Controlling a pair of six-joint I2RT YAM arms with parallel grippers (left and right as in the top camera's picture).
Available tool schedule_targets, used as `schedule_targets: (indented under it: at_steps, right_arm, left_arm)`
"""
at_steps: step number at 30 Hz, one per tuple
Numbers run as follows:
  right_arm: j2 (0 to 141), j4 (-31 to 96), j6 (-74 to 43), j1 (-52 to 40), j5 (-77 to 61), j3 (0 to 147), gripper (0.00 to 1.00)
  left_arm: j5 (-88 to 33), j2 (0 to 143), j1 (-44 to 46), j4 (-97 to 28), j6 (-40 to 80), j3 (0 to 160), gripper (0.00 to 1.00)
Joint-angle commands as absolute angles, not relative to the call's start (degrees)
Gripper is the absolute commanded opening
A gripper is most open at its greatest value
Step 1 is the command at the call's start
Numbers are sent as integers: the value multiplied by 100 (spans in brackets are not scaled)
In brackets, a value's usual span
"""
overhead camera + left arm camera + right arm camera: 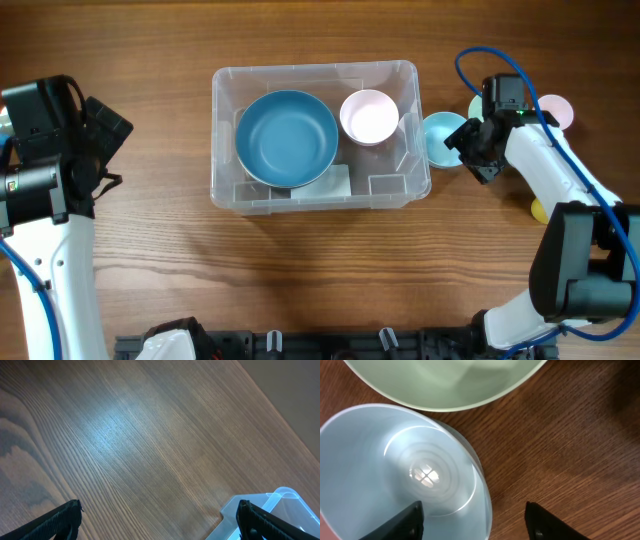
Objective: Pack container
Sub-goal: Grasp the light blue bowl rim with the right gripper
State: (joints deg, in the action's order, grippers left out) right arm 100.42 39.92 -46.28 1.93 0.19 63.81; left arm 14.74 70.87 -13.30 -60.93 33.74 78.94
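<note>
The clear rectangular container (222, 130) stands mid-table. It holds a large blue bowl (287, 138) and a small pink-white bowl (369, 116). A light blue bowl (440, 138) sits on the table just outside its right wall. My right gripper (470, 150) is open at that bowl. In the right wrist view its fingers (475, 520) straddle the rim of the light blue bowl (395, 470), one inside and one outside. My left gripper (108, 140) is open and empty at the far left. Its wrist view shows the fingers (160, 520) over bare wood, with a container corner (280, 505) at the lower right.
A pale green bowl (445, 380) lies just beyond the light blue one, mostly hidden under the right arm in the overhead view (476, 103). A pink bowl (556, 110) and a small yellow object (540, 210) sit at the far right.
</note>
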Motion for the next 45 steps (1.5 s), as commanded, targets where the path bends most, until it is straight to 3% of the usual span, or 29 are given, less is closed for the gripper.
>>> schedule_targets:
  at_steps: [1, 19, 25, 29, 45]
  right_arm:
    - [10180, 3964, -4654, 200, 10, 6324, 58]
    - [10180, 3791, -4657, 200, 16, 6047, 43]
    - [10178, 3774, -4552, 200, 12, 6049, 13]
    - [10175, 3795, -4418, 200, 14, 6049, 6]
    - [9209, 4737, -3863, 196, 405, 6049, 4]
  left_arm:
    - [1483, 7061, -1367, -6097, 3385, 7983, 100]
    - [1483, 7061, -1367, -6097, 3385, 7983, 100]
    - [1483, 7061, -1367, -6097, 3385, 7983, 100]
    - [1483, 7061, -1367, -6097, 3385, 7983, 100]
    - [1483, 7061, -1367, -6097, 3385, 7983, 100]
